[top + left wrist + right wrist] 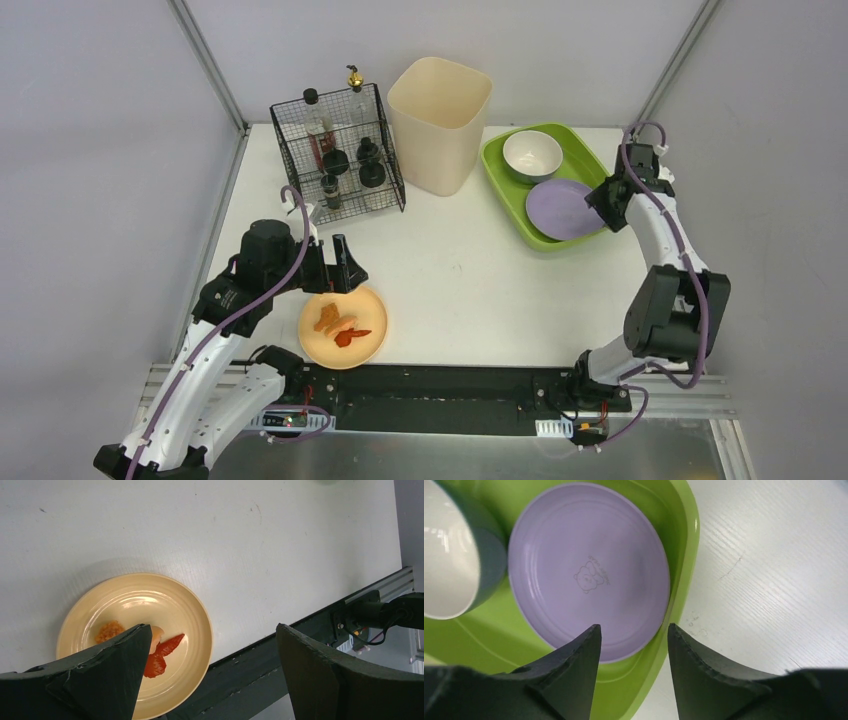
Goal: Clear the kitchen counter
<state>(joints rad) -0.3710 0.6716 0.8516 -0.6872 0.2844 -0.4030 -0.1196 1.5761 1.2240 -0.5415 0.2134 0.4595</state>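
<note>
So, quick status from my end. The left gripper (212,630) has its jaws spread wide with nothing between them. It hangs over the kitchen counter (470,270), the big flat white matte tabletop. Under one of its fingers sits a round, glossy pale-yellow plate (135,595), resting on the counter by the near edge, with its rim reaching into the gap between the fingers. On that plate I see a crumbly orange scrap (110,630) and some red strips (167,647), partly hidden behind that finger. I can't tell whether the finger touches the plate.

The right gripper (634,627) is parted too, with a narrower gap, and grips nothing. Just ahead of its fingertips a round lilac plate (589,575) lies flat in a lime-green plastic-looking tray (474,640). A round white bowl (444,565) sits beside the plate in the same tray, off to one side. The tray's rim runs under the gap, with bare counter on the other side.

Well beyond the left gripper, a black wire rack (338,150) of bottles and a tall beige bin (438,125) stand just beside each other.
</note>
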